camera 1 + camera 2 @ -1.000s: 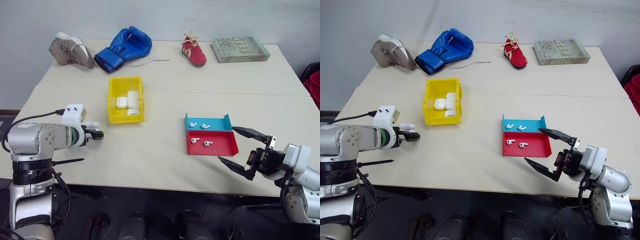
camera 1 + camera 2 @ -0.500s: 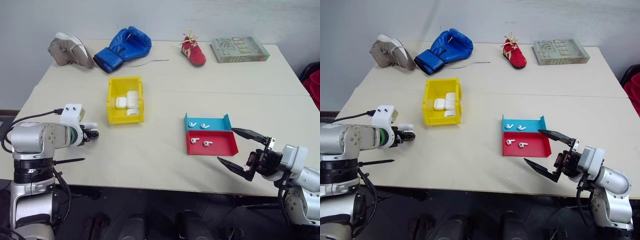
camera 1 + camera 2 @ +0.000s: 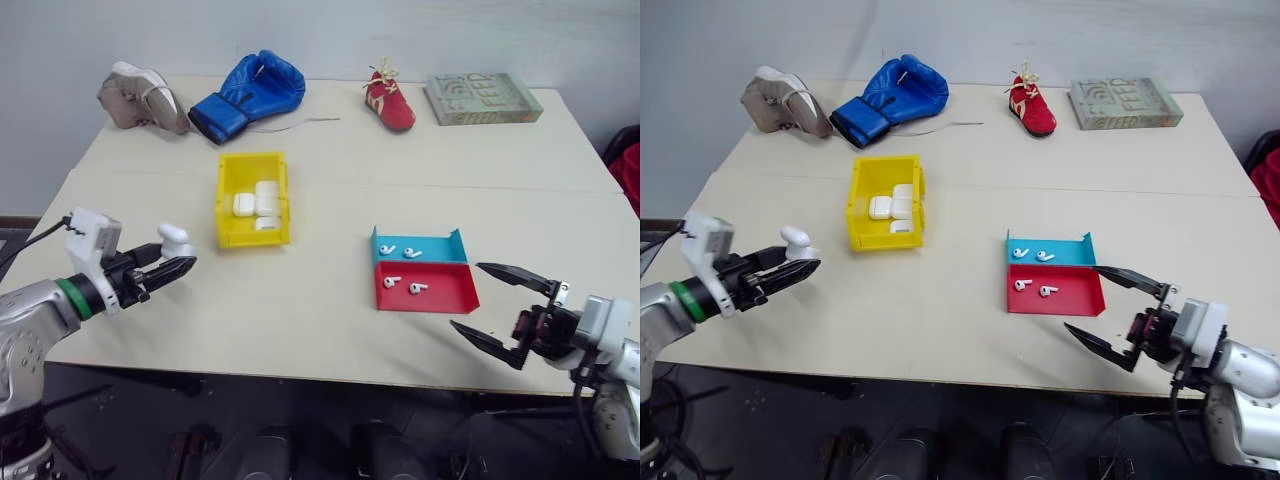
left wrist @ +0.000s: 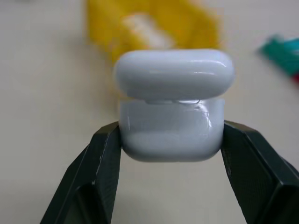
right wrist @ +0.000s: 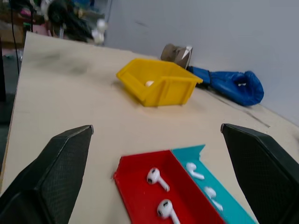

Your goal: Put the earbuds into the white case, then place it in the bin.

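Left gripper (image 4: 170,140) clamped on white case (image 4: 172,105), lid ajar, held above table (image 3: 330,150). Right gripper (image 3: 500,305) spread wide, empty, at 4 o'clock of red tray (image 3: 440,295) holding earbuds (image 3: 390,281).

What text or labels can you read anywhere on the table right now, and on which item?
"FEED": large letters on the cover of the grey-green book at the table's far right; a symbol beside the word is too blurred to make out.
No readable text on the white case, the yellow bin or the trays.
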You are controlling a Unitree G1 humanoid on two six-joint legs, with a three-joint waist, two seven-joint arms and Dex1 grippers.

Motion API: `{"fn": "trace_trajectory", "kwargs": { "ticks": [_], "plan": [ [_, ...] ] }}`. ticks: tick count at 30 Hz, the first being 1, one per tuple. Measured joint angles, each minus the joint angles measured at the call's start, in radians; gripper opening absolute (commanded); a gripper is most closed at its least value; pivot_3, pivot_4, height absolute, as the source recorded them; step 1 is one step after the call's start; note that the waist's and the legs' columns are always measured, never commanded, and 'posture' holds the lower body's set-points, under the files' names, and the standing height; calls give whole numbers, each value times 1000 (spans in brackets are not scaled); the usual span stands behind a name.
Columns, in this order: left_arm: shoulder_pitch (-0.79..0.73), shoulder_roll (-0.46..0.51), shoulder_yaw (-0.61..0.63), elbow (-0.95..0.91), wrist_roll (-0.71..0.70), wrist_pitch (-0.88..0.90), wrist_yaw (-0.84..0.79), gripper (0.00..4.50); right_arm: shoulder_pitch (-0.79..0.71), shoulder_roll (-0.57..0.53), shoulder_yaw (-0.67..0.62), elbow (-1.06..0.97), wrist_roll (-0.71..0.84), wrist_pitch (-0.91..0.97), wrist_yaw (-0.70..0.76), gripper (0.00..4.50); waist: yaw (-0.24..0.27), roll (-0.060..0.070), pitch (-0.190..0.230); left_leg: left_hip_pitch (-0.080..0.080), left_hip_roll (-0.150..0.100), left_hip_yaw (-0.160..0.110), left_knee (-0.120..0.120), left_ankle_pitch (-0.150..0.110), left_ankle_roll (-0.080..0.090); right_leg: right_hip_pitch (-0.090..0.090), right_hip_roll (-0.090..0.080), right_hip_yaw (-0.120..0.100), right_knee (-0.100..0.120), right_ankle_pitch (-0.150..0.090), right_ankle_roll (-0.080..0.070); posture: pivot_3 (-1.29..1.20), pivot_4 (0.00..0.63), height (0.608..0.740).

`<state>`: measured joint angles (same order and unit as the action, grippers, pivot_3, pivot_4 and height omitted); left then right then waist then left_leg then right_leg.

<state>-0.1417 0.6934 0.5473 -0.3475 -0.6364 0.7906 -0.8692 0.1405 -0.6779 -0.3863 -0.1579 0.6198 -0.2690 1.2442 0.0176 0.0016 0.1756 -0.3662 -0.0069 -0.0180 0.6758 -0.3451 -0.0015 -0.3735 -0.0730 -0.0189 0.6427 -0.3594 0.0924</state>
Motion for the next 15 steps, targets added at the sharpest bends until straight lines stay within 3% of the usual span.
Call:
{"fn": "trace_trajectory", "kwargs": {
  "ticks": [3,6,10,15],
  "plan": [
    [-7,-98,-59,-50,-93,-92,-91,2778,104,-48,-67,-3,-2,13,22,4500,11,0,0,-2,0,-1,2,-1,1,1,0,-1,0,0,0,0,150,740],
    [-48,-219,-205,-69,-123,-177,-138,2778,227,-51,-156,7,-19,3,25,4500,8,0,0,-2,0,0,3,-1,3,2,1,-1,-1,1,1,0,150,740],
    [-91,-369,-402,-23,-59,-364,-199,2778,338,-9,-245,92,-63,-47,1,4500,-1,-1,0,0,0,3,3,-2,3,3,3,1,-1,1,2,0,150,740],
    [-131,-481,-539,98,32,-574,-249,2778,381,4,-264,161,-156,-68,-89,4500,-20,1,-1,2,1,6,3,-1,3,3,5,5,1,1,2,0,150,740]
  ]
}}
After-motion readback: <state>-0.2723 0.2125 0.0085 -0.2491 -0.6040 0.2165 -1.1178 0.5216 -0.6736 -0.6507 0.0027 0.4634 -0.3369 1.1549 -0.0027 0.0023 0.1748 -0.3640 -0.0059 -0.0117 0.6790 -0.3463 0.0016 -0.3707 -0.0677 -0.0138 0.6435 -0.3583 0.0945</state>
